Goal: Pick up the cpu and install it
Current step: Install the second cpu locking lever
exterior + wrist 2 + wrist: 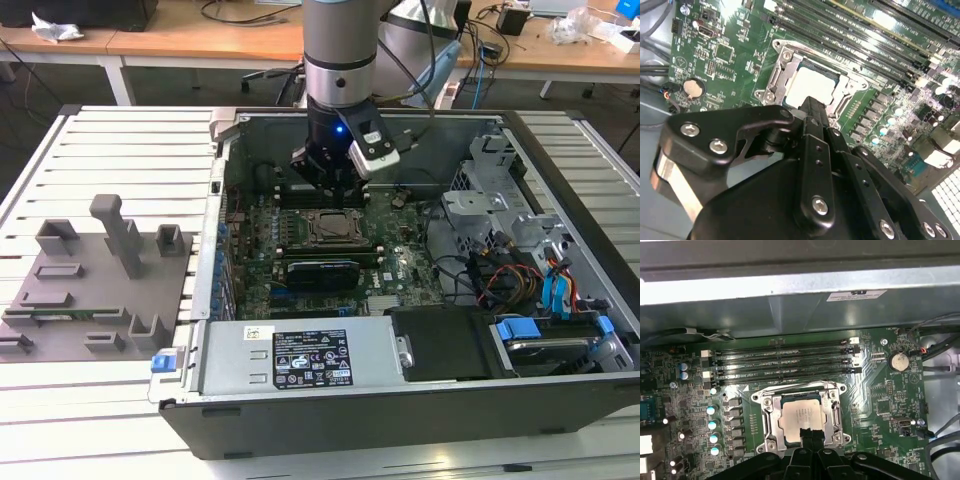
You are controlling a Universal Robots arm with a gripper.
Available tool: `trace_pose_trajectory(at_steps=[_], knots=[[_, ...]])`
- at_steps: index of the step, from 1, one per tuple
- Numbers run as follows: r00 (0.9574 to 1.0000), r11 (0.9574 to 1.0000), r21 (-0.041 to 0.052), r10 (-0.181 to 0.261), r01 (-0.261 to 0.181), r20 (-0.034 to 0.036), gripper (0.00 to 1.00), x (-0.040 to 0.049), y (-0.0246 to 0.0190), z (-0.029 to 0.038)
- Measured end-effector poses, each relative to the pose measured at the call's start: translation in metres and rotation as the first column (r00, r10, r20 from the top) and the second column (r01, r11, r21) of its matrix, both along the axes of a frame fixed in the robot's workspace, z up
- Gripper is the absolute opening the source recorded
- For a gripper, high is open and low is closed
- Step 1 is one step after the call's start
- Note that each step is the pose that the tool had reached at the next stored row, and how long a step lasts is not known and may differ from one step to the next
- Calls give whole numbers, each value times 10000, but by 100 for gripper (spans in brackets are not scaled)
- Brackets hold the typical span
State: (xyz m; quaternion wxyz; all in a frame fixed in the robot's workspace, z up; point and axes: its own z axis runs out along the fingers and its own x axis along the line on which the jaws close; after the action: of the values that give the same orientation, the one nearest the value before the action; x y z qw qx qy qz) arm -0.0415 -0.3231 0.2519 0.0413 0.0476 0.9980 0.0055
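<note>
CPU (802,416): silver-topped square chip lying flat inside the socket's metal frame on the motherboard; its pale top also shows in the second wrist view (810,86), and in the exterior view (333,227) it sits near the middle of the board.
Socket frame (771,419): bright metal bracket around the chip on all 4 sides, screws at its corners.
Gripper (809,436): black fingers drawn together with no gap visible between them, nothing held; the tips sit over the near edge of the chip in both wrist views (812,107). Whether they touch its top, I cannot tell.
Gripper in the exterior view (330,172): hangs straight down from the arm, above the board just behind the socket, a blue light glowing on its body.
Motherboard (880,400): green board lying flat in the bottom of the open computer case.
Memory slots (785,362): 4 long black slots running side by side just beyond the socket.
Coin battery (898,360): round silver cell on the board, well apart from the socket.
Computer case (350,400): dark tower lying on its side on the slatted white table, side panel off.
Grey tray (90,290): on the table at the exterior view's left, outside the case, with several grey blocks standing on it.
</note>
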Motion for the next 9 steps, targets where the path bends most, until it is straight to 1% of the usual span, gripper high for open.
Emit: trace_pose_trajectory(at_steps=[1,2,3,9], knots=[[10000,10000,2,-3,3,2,11,0,-113,-1],[10000,10000,0,-3,3,1,11,0,-313,-2],[9999,9999,-21,152,-152,-4,11,-3,-378,-77],[9999,9999,-22,163,-163,-4,11,-63,-388,-120]])
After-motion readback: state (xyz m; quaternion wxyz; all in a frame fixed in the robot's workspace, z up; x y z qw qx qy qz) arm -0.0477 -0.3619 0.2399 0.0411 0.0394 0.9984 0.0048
